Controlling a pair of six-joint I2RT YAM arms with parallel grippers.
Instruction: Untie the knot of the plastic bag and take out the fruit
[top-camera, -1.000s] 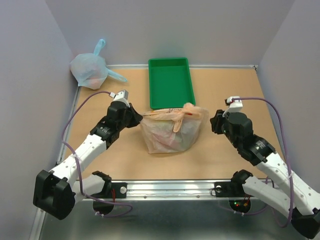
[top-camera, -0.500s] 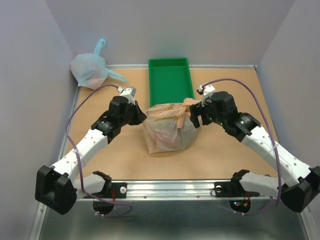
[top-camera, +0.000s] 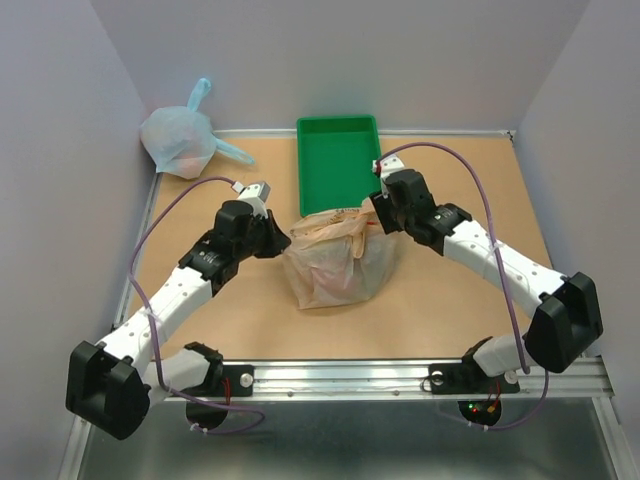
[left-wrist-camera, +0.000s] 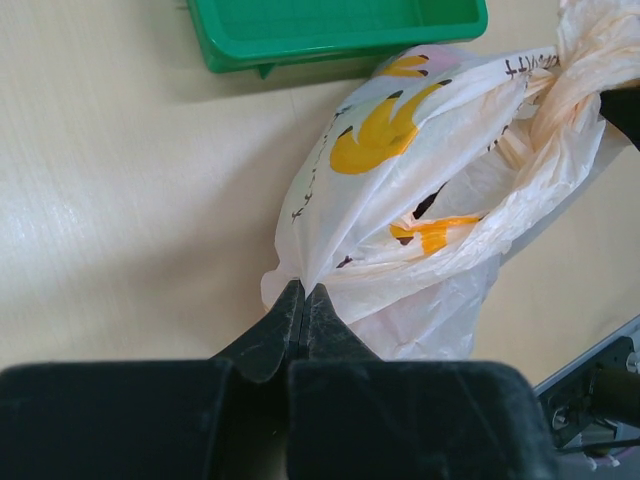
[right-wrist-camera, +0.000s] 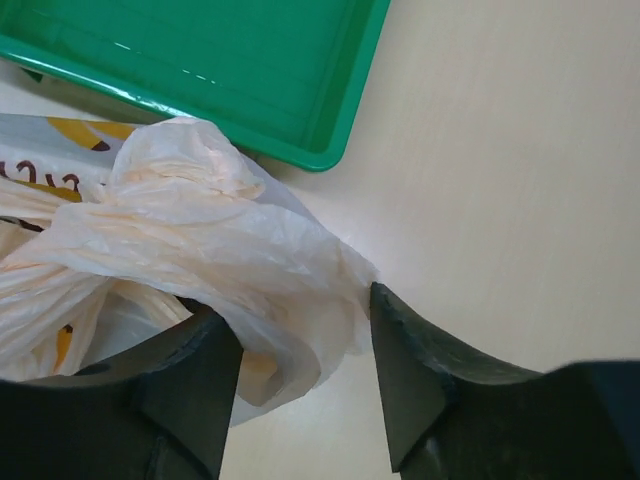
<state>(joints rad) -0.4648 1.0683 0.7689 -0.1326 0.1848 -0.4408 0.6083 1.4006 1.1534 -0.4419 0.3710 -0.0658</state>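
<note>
The peach-orange plastic bag (top-camera: 338, 258) with yellow prints sits knotted in the middle of the table, just in front of the green tray (top-camera: 341, 160). My left gripper (top-camera: 283, 237) is shut, pinching the bag's left edge (left-wrist-camera: 303, 270). My right gripper (top-camera: 376, 212) is open at the bag's top right, its jaws straddling a loose fold of the bag (right-wrist-camera: 270, 270) below the knot (right-wrist-camera: 175, 165). The knot shows in the left wrist view (left-wrist-camera: 585, 55) too. The fruit is only a faint shape inside the bag.
A pale blue tied bag (top-camera: 180, 140) lies at the far left corner by the wall. The green tray's rim (right-wrist-camera: 300, 150) is just beyond the right gripper. Walls close in on three sides.
My right arm swung in from the right side of the table to the bag's top right, its open jaws now around a fold. The left gripper stayed pinched on the bag's edge.
</note>
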